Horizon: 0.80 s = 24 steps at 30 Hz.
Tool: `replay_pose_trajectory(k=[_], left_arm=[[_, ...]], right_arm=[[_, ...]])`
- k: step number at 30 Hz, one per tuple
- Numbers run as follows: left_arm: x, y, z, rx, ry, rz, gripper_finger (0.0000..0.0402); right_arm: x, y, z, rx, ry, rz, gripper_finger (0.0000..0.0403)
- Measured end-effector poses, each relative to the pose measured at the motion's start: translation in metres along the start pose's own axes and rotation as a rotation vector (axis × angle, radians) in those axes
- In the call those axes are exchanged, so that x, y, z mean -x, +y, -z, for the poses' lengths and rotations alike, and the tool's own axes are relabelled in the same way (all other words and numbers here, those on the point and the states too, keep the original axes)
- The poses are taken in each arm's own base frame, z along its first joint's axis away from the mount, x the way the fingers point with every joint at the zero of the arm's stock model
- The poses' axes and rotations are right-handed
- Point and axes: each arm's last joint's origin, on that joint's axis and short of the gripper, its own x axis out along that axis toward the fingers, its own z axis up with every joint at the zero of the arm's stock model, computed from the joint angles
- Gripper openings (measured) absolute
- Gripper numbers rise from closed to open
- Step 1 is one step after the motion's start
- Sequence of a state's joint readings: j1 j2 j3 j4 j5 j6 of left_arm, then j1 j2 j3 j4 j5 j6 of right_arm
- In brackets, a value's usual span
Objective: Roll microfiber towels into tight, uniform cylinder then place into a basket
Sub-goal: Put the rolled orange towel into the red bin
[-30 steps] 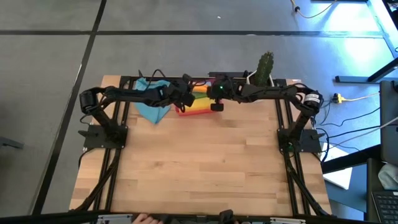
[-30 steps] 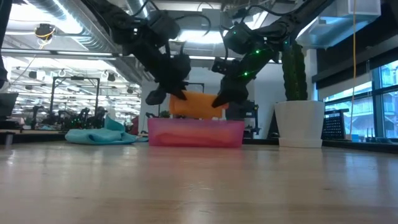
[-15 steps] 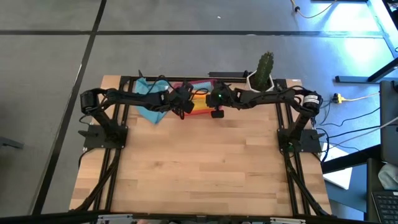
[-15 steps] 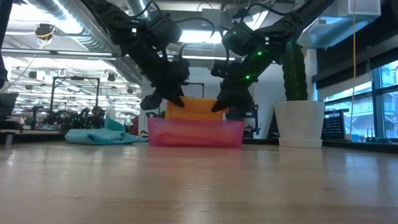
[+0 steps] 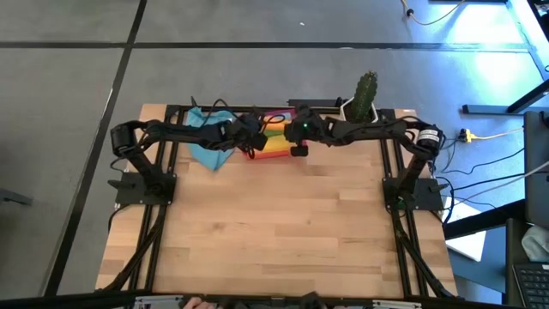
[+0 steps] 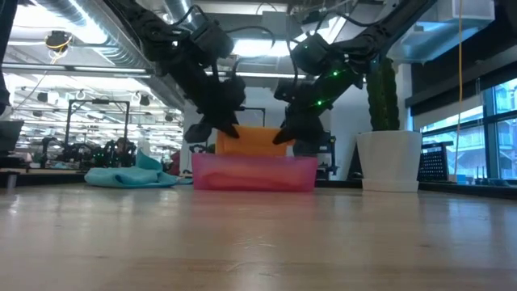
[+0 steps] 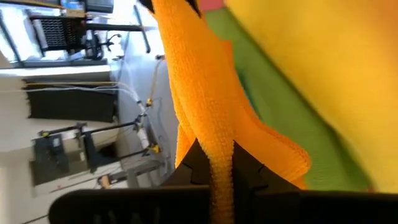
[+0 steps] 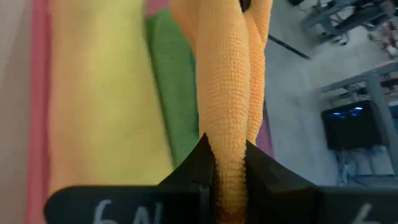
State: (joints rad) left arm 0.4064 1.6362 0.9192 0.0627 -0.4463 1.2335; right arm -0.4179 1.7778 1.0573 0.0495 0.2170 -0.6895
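Note:
The orange towel [image 6: 254, 139] hangs as a roll just over the red basket [image 6: 253, 173], which stands at the table's far edge. My left gripper [image 6: 225, 131] is shut on its left end and my right gripper [image 6: 285, 135] on its right end. Inside the basket lie a yellow towel [image 8: 99, 93] and a green towel [image 8: 174, 93] side by side. A teal towel [image 5: 206, 144] lies crumpled on the table left of the basket. My left gripper pinches the orange towel's left end [image 7: 222, 168] between its two fingers, slanting down from the table's left. The cloth there is bunched in several layers. The roll runs level away from it above the basket. My right gripper pinches the orange towel's right end [image 8: 229, 163] between its two fingers, slanting down from the table's right. Several bunched layers sit between the fingers. The roll stretches level toward the other gripper, above the green towel.
A white pot [image 6: 390, 160] with a cactus [image 5: 366, 88] stands right of the basket at the far edge. The wide wooden tabletop [image 5: 274, 223] stretches toward the near edge.
Both grippers have sunk a little with the orange towel, and the roll's underside now dips behind the basket's near rim. The roll stays level between them.

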Motion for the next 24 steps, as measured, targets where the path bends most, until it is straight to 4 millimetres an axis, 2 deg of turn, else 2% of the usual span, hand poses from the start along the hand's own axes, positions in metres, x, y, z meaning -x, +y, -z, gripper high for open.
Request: replay_pose_trajectory(k=[8, 15, 24], left_arm=[[-0.007, -0.018, -0.008, -0.028, -0.008, 0.094, 0.0005], [-0.003, -0.025, -0.014, 0.032, -0.04, 0.142, 0.002], [-0.001, -0.026, -0.017, 0.042, -0.084, 0.17, 0.0052]], right_arm=[[-0.018, 0.023, 0.006, 0.036, 0.048, -0.075, 0.0037], [-0.019, 0.026, 0.007, 0.033, 0.027, -0.138, 0.0039], [-0.018, 0.029, 0.009, 0.035, 0.023, -0.194, 0.0067]])
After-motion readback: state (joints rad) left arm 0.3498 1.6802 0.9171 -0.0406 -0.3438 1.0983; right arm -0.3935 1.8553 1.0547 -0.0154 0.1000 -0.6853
